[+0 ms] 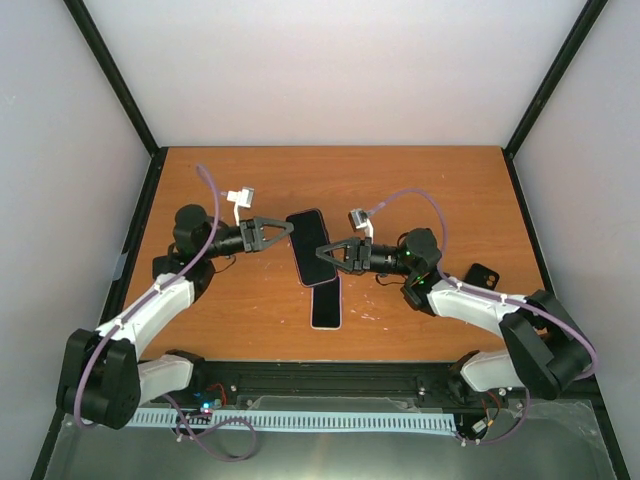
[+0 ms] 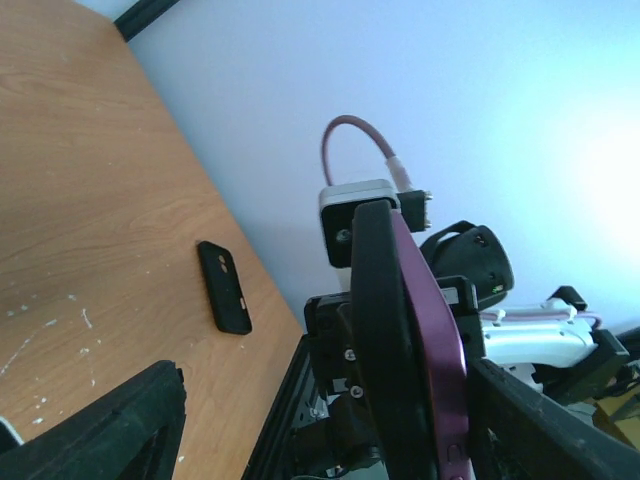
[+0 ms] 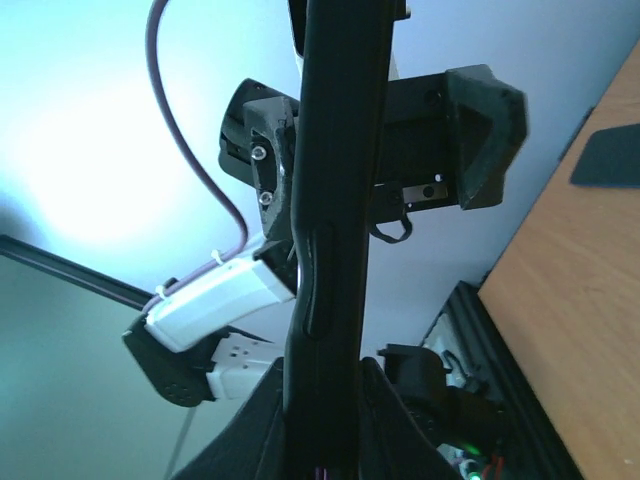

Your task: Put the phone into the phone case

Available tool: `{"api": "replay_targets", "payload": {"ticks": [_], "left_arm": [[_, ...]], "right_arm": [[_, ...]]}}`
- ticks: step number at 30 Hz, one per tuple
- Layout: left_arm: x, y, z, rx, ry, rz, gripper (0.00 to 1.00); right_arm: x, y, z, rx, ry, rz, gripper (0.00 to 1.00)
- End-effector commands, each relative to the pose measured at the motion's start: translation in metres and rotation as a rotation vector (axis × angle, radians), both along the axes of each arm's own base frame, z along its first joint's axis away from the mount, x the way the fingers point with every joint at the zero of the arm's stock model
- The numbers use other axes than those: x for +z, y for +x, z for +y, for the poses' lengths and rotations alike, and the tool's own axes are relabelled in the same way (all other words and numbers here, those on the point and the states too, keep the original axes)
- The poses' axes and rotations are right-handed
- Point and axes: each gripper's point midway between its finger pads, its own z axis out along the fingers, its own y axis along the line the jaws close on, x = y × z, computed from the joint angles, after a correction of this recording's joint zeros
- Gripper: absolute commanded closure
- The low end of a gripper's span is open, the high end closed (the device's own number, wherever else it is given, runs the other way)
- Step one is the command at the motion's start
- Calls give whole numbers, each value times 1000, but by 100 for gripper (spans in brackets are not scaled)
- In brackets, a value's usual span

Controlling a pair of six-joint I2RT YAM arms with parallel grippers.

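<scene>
Brown wooden table (image 1: 420, 180), lightly scuffed near 6 o'clock, enclosed by plain white walls (image 1: 340, 70) at 9, 12 and 3 o'clock; black corner posts (image 1: 112, 75) at 11 and 1 o'clock.

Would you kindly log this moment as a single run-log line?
right hand: shut on purple-edged slab, held off table | left hand: open around its end | second slab: flat on table

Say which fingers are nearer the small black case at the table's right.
Right. The right fingers are mid-table, left of the case; the left fingers are farther left, beyond the raised phone.
</scene>
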Motion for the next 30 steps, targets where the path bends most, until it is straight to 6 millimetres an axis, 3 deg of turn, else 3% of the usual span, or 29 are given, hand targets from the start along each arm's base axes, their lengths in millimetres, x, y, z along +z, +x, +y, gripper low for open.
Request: {"api": "replay_targets", "payload": {"ticks": [1, 11, 16, 20, 24, 30], "left_arm": [[30, -20, 0, -45, -72, -112, 30], [34, -26, 2, -51, -120, -79, 74], [26, -14, 1, -10, -70, -26, 92], [22, -9, 2, 21, -36, 7, 95], [21, -5, 2, 33, -6, 36, 92], [17, -13, 0, -22, -31, 66, 68]], "right_arm": [[45, -17, 0, 57, 157, -78, 91], [33, -19, 4, 60, 148, -53, 91], [26, -17, 5, 44, 126, -44, 82], [20, -12, 5, 9, 83, -47, 80], [19, -8, 6, -21, 48, -60, 85], [33, -2, 2, -67, 91, -38, 89]]}}
